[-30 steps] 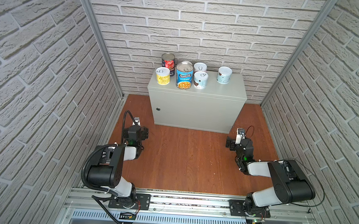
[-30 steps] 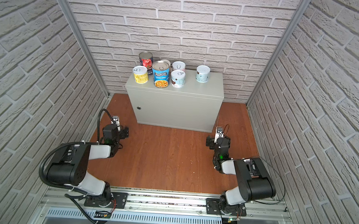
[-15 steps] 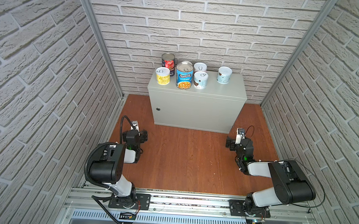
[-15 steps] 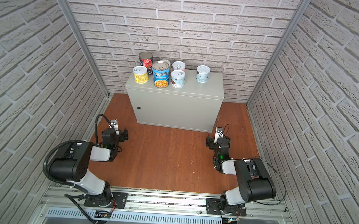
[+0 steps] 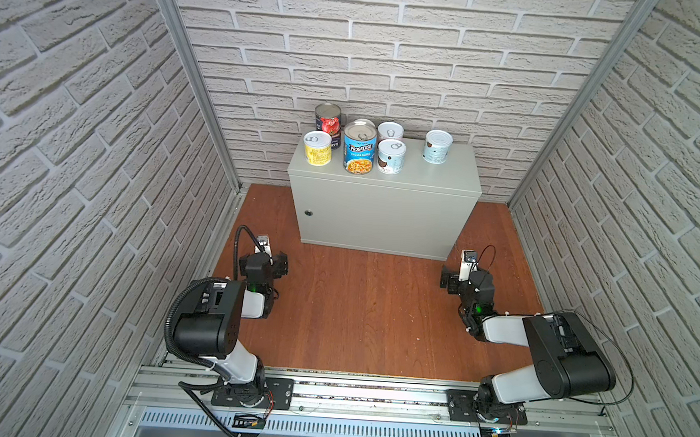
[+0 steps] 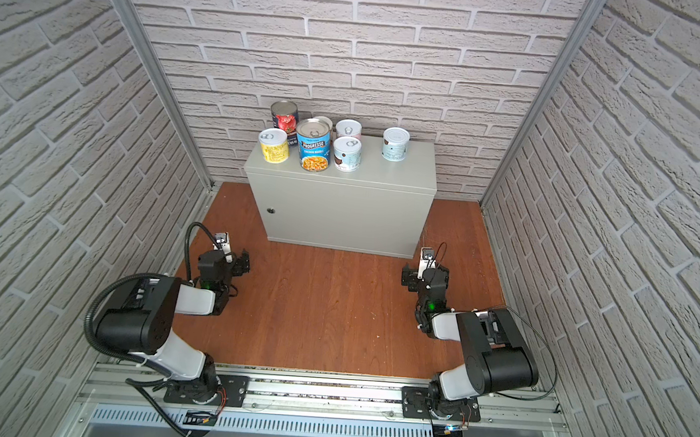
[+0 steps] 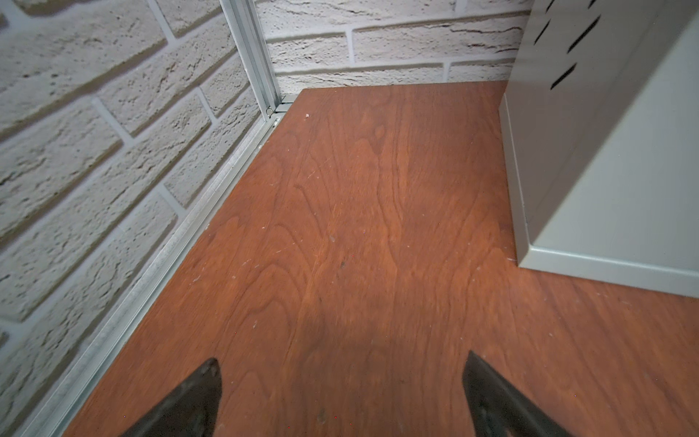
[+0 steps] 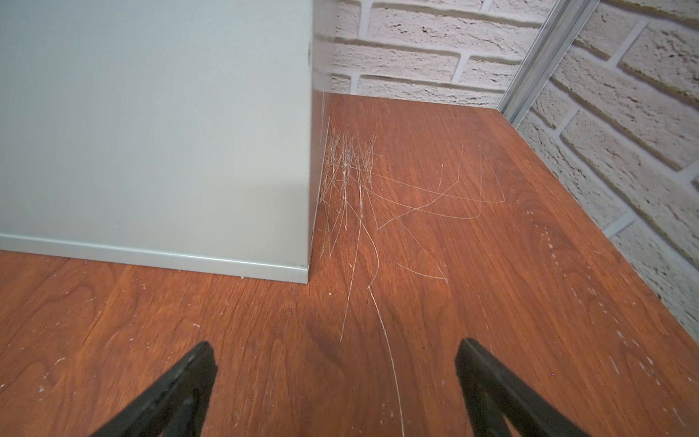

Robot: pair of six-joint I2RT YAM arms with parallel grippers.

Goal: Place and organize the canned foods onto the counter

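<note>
Several canned foods stand upright on the grey counter [image 5: 383,196], seen in both top views: a red-tomato can [image 5: 328,121] at the back left, a yellow can [image 5: 317,148], a tall blue Progresso can [image 5: 358,153], two pale cans [image 5: 391,157] beside it, and a pale can [image 5: 437,146] apart to the right. My left gripper [image 5: 263,260] hangs low over the wooden floor, left of the counter's front, open and empty [image 7: 342,363]. The right gripper [image 5: 463,278] sits low by the counter's front right corner, also open and empty [image 8: 334,346].
Brick walls [image 5: 93,170] close in on the left, back and right. The counter's side with vent slots [image 7: 567,75] stands close to the left gripper, and its front corner [image 8: 306,272] is near the right one. Scratches [image 8: 348,170] mark the floor.
The left gripper has drawn back slightly toward the front rail. The right arm and the cans have not moved.
</note>
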